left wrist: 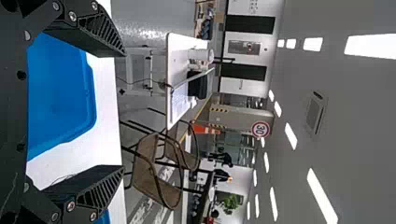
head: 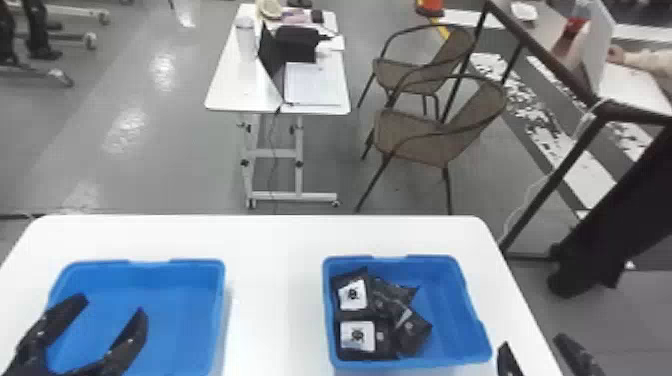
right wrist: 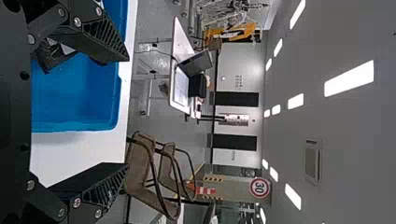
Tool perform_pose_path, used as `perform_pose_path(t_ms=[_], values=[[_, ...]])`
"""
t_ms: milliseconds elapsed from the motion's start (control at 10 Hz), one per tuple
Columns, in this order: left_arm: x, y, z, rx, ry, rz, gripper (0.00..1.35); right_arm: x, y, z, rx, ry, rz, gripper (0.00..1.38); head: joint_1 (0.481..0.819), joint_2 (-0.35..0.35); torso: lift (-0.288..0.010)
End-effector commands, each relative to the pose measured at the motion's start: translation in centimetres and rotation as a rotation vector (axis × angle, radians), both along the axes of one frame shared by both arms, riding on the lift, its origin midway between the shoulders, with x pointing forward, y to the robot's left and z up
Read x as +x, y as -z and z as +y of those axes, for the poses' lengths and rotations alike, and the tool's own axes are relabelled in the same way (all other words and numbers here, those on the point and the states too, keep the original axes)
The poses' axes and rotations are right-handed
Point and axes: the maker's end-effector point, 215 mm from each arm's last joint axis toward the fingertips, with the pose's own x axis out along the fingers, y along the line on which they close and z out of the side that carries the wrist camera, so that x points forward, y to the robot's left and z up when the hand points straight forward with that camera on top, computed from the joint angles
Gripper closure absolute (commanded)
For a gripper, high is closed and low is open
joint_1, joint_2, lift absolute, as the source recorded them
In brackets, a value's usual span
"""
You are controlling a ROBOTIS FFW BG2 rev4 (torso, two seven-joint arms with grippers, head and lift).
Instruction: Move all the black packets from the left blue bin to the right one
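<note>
We have the packets [head: 357, 336] toward nine o'clock in the right bin [head: 452, 300], probably light, soft, slightly slippery, best pinched by an edge, with our left gripper [head: 112, 306] at eight o'clock and right gripper [head: 532, 341] at four, both open.

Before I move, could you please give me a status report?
Left gripper open, empty, hiding part of left bin. Right gripper open, empty, beside right bin. Black packets in right bin.
</note>
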Motion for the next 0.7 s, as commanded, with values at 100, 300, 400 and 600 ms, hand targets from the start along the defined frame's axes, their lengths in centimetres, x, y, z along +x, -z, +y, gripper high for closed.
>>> perform_pose_path(t_ms=[100,300,400,600], values=[[-0.02,0.23,-0.17,-0.01,0.0,0.008,0.19,0.25,-0.05,0.43,0.017,0.003,-0.007,0.23,0.695,-0.144,0.0],[0.15,0.04,0.06,0.003,0.009,0.005,0.19,0.35,0.01,0.67,0.025,0.001,-0.008,0.23,0.695,-0.142,0.0],[0.16,0.02,0.04,0.003,0.011,0.005,0.19,0.35,0.06,0.67,0.026,0.001,-0.006,0.23,0.695,-0.138,0.0],[0.13,0.22,-0.11,-0.005,0.008,0.011,0.19,0.34,0.07,0.62,0.029,0.003,-0.006,0.23,0.695,-0.136,0.0]])
